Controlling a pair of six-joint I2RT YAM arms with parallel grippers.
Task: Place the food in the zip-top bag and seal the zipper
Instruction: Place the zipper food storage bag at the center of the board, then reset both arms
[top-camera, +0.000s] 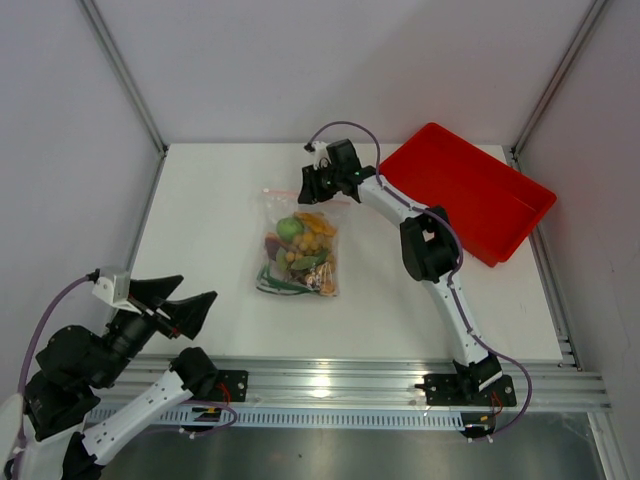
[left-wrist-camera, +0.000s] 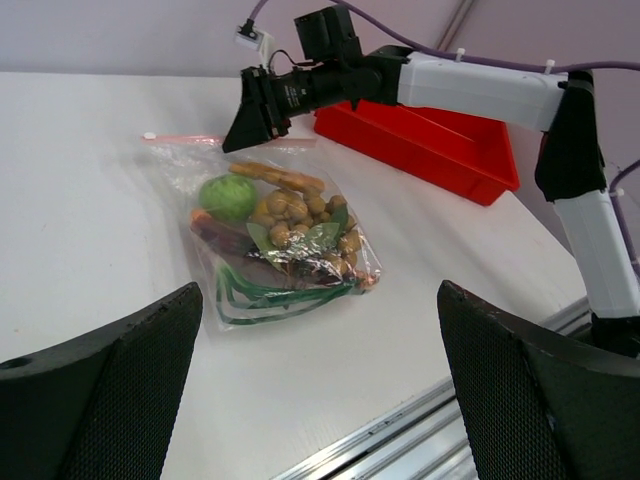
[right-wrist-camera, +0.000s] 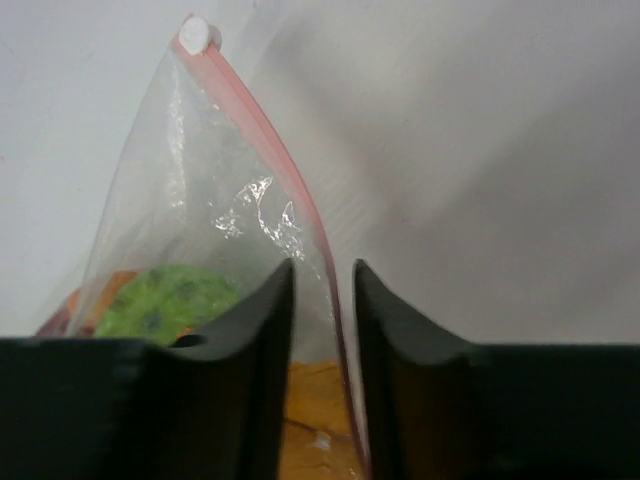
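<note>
The zip-top bag (top-camera: 300, 250) lies flat mid-table, its clear plastic holding the food (top-camera: 303, 245): a green round fruit (left-wrist-camera: 228, 196), orange pieces, a yellow-green grape bunch (left-wrist-camera: 300, 215), green leaves and a dark purple-red piece. The pinkish-red zipper (right-wrist-camera: 270, 140) runs across the bag's far edge and ends at a white slider (right-wrist-camera: 195, 33). My right gripper (top-camera: 318, 190) sits at the bag's mouth. Its fingers are slightly open astride the zipper strip (right-wrist-camera: 322, 270), with a small gap on each side. My left gripper (top-camera: 185, 300) hovers wide open at the near left, holding nothing (left-wrist-camera: 320, 290).
A red tray (top-camera: 470, 190) stands at the back right, just behind the right arm's forearm (left-wrist-camera: 480, 85). An aluminium rail (top-camera: 330, 385) runs along the table's near edge. White walls with metal posts enclose the back and both sides.
</note>
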